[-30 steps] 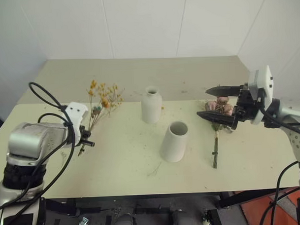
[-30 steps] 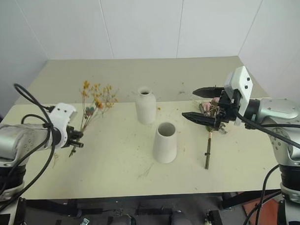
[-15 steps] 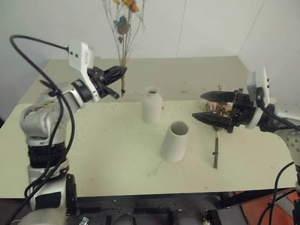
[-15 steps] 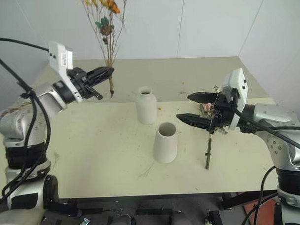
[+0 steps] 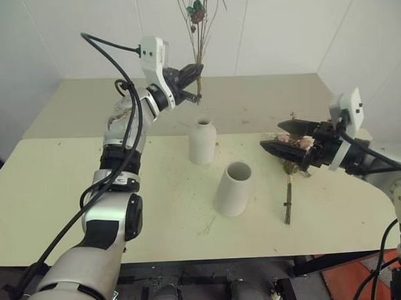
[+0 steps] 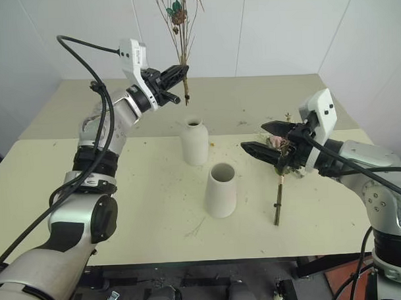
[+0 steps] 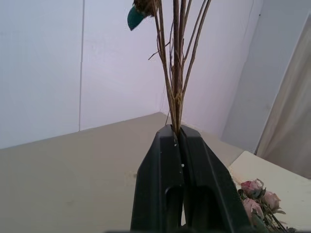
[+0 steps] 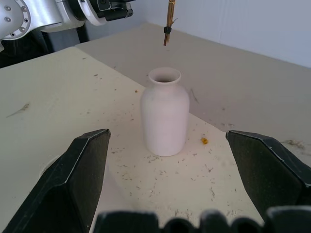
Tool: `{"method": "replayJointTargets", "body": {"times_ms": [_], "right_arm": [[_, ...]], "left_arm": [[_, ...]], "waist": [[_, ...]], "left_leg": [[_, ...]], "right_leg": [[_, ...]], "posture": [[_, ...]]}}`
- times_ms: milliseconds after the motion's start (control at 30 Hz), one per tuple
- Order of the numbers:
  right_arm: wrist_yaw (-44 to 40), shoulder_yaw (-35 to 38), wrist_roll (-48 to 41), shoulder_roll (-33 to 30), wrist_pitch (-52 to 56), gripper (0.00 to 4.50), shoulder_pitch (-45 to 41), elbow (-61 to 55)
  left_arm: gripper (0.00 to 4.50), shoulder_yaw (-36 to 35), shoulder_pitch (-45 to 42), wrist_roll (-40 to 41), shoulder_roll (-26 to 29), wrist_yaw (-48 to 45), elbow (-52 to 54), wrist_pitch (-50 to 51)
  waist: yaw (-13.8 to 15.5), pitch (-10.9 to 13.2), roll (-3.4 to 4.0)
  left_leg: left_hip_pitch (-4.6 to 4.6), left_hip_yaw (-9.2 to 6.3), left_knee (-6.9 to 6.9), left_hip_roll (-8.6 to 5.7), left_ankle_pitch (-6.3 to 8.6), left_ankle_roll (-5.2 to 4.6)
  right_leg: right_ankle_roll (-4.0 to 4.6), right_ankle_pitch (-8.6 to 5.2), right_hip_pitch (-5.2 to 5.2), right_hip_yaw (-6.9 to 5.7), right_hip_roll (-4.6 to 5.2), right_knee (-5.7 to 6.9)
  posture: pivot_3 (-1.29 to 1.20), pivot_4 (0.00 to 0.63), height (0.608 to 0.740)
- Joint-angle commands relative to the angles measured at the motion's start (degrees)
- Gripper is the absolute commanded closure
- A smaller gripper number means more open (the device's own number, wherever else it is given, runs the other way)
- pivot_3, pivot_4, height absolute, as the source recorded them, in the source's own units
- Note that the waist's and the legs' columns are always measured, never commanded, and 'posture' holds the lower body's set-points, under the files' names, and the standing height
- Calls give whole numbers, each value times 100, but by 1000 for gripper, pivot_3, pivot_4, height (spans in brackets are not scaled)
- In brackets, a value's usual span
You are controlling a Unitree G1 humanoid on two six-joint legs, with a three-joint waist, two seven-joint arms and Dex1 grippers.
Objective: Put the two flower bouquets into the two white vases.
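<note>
White walls back the table [image 5: 70,194]; left tool [image 5: 193,76] clamps the dried spray [image 5: 198,31] upright above the bottle vase [image 5: 202,142], needing lowering; right tool [image 5: 284,143] gapes wide over the roses [image 5: 299,144].

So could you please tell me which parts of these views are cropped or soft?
Left eye view: the dried spray runs past the frame's top. Left wrist view: the left gripper is crisp, the pink roses soft. Right wrist view: the bottle-shaped vase is sharp.

Dried spray [image 6: 178,32] upright above bottle vase [image 6: 194,141]
</note>
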State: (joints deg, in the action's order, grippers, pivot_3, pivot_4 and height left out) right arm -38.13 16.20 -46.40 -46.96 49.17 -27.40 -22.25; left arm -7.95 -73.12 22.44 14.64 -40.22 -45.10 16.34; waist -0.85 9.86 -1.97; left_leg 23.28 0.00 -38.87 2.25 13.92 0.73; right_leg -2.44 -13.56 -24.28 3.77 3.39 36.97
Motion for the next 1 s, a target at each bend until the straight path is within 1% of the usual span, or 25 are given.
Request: {"method": "replayJointTargets", "body": {"times_ms": [33, 167, 400, 1000], "right_arm": [[100, 308, -117, -84, -13, 0, 41, -270], [101, 392, -100, -60, -108, 0, 175, -335], [211, 470, -115, -86, -33, 0, 205, -325], [238, 498, -108, -41, -74, 0, 224, -323]], "left_arm": [[4478, 10, -195, -48, -36, -339, -104, -209], [4478, 86, -18, -125, -130, -519, -56, -246], [4478, 229, 351, -357, -313, -445, 186, -342], [4478, 209, 794, -402, -163, -352, 820, -46]], "waist": [[0, 0, 0], [4, 0, 0], [2, 0, 0], [3, 0, 0]], "left_leg": [[-1, 0, 0, 0, 0, 0], [1, -1, 0, 0, 0, 0], [-1, -2, -1, -1, 0, 0], [-2, -3, 0, -1, 0, 0]], "right_leg": [[0, 0, 0, 0, 0, 1], [-1, 0, 0, 0, 0, 1], [-2, 0, 1, 0, 0, 3], [-2, 1, 1, 1, 0, 4]], "posture": [[0, 150, 740], [0, 150, 740], [0, 150, 740], [0, 150, 740]]}}
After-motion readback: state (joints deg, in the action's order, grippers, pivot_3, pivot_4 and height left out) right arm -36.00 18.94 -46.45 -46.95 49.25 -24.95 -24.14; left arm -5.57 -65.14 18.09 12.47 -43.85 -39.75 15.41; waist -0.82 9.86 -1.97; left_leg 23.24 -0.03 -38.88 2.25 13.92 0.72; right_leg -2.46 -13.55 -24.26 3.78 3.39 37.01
